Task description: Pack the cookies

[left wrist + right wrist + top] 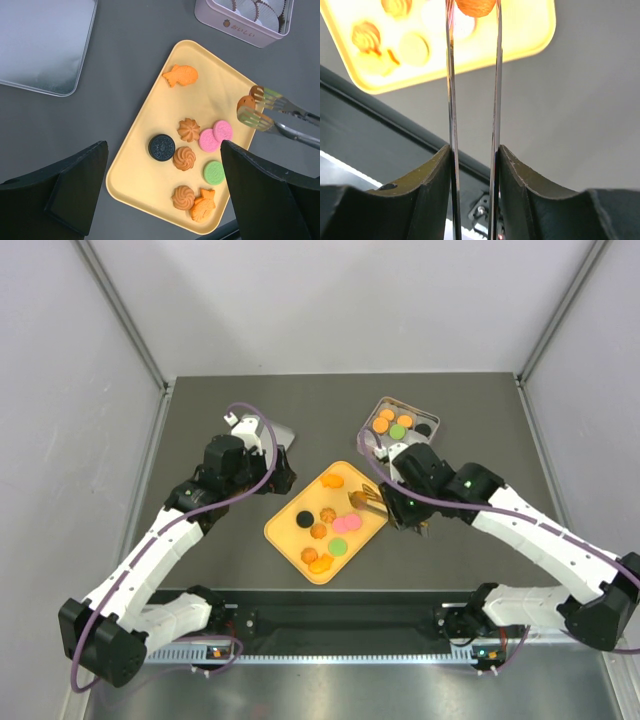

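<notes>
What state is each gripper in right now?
Left gripper: open, holding nothing.
Right gripper: shut on metal tongs, which pinch an orange cookie.

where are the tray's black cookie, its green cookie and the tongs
black cookie (161, 147): left wrist view, its centre
green cookie (214, 172): left wrist view, its centre
tongs (254, 119): left wrist view, lower tip

My left arm (160, 550) reaches forward from its base and bends inward at the elbow, wrist turned downward. My left gripper (281, 472) hangs with its jaws spread as wide as they go, one dark finger (75, 192) at each side of the wrist view. My right arm (540, 535) stretches forward and inward, wrist low. My right gripper (474, 150) is clamped on a pair of tongs (451, 100), whose two blades are squeezed between my jaws and run straight out ahead of them
</notes>
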